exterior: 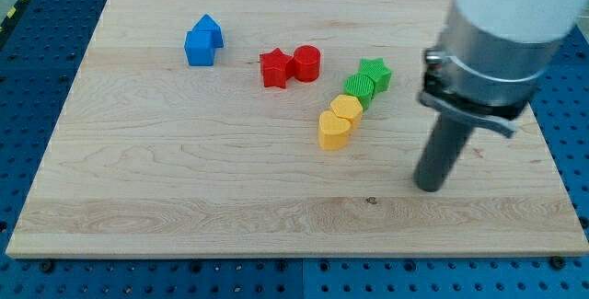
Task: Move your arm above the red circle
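Note:
The red circle (307, 63) stands on the wooden board (184, 179) near the view's top centre, touching a red star (274, 68) on its left. My tip (428, 187) rests on the board at the view's lower right, well to the right of and below the red circle, and apart from all blocks. The arm's grey and white body (502, 32) rises above it at the view's upper right.
A green star (375, 74) and a green circle (360, 88) touch each other right of the red circle. A yellow hexagon (347, 109) and a yellow heart (333, 130) sit just below them. Two blue blocks (202, 41) stand at the upper left.

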`<state>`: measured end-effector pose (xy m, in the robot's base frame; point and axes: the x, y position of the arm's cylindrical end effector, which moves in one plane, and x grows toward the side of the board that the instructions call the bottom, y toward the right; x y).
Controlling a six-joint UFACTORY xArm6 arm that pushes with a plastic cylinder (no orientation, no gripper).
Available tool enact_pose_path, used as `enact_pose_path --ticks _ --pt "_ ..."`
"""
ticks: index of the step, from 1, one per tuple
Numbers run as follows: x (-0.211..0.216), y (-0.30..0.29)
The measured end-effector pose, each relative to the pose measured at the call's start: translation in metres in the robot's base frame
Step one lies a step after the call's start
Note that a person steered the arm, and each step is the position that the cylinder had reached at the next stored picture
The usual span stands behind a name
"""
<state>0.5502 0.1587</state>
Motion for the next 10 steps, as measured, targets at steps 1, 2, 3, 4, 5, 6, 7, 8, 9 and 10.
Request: enact_pose_path --ticks 1,2,3,4,5,6,7,8,9,10 --pt "0.000 0.027" --pt "0.000 0.028" --pt "-0.001 0.028" --pt "-0.005 0.038" --pt "-0.012 0.064" --pt "-0.013 0.066" --pt "-0.013 0.068" --pt "-0.013 0.080" --pt "-0.016 0.099" --pt "-0.023 0.105"
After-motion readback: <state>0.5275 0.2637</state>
